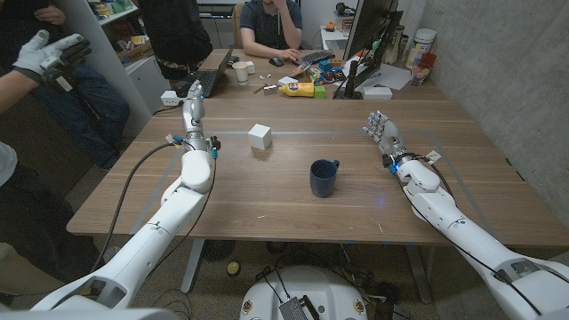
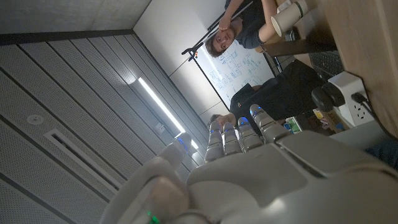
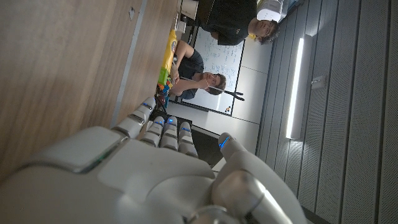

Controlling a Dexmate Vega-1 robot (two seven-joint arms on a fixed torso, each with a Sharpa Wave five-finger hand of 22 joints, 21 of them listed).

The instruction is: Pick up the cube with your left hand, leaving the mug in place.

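Head view: the small white cube (image 1: 260, 136) sits on the wooden surface (image 1: 267, 200), beyond and left of the dark blue ceramic mug (image 1: 324, 178). The left hand (image 1: 194, 110), fingers extended and empty, should approach from the cube's left, away from the mug.

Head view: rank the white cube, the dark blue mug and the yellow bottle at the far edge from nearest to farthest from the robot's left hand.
1. White cube, just right of the left hand.
2. Yellow bottle, beyond the cube, at the table's far edge.
3. Dark blue mug, mid-table, nearer the robot.
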